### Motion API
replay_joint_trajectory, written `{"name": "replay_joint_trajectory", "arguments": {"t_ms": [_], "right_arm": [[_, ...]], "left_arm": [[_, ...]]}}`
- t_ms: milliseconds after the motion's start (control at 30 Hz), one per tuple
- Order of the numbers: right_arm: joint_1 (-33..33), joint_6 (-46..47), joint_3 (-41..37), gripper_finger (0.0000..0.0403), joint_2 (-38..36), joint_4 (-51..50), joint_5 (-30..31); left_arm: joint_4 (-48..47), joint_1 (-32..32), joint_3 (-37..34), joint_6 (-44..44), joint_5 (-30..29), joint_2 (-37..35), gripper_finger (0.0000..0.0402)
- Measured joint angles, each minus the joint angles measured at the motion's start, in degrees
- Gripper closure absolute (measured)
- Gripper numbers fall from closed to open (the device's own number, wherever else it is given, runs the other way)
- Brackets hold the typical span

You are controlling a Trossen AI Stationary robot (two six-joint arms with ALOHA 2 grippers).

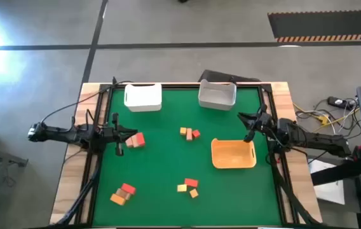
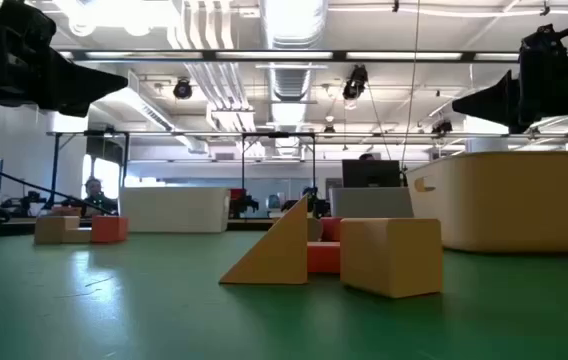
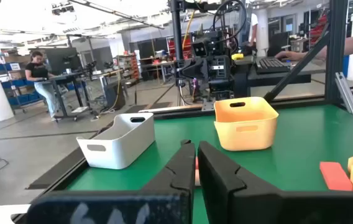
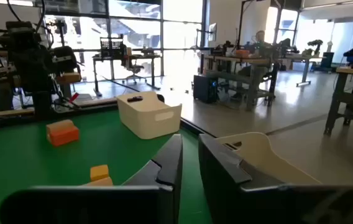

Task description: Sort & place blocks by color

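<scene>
Small red, yellow-orange and tan blocks lie in four clusters on the green mat: one by my left gripper (image 1: 136,140), one at the centre (image 1: 190,133), one near the front (image 1: 189,186) and one at the front left (image 1: 123,194). The low view shows the front cluster close up: a yellow-orange wedge (image 2: 274,250), a tan cube (image 2: 389,256) and a red block behind them. My left gripper (image 1: 126,133) (image 3: 195,163) hovers shut just left of the red and tan blocks (image 3: 344,174). My right gripper (image 1: 250,131) (image 4: 189,163) hovers shut above the orange bin's far edge, holding nothing.
A white bin and a grey bin stand at the mat's far edge. An orange bin (image 1: 233,153) sits right of centre. Black rails frame the mat on a wooden table (image 1: 72,184). Cables lie on the floor to the right, and people sit at desks in the room behind.
</scene>
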Motion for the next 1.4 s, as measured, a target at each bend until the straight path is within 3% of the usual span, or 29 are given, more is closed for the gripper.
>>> {"name": "replay_joint_trajectory", "arguments": {"t_ms": [1100,1400], "right_arm": [[0.00,0.00,0.01,0.0360,0.00,0.00,0.00],[0.00,0.00,0.00,0.0360,6.50,0.74,0.05]], "left_arm": [[-0.02,0.02,0.00,0.00,-0.02,0.00,0.0398],[0.00,0.02,0.00,0.02,0.00,-0.02,0.0398]]}}
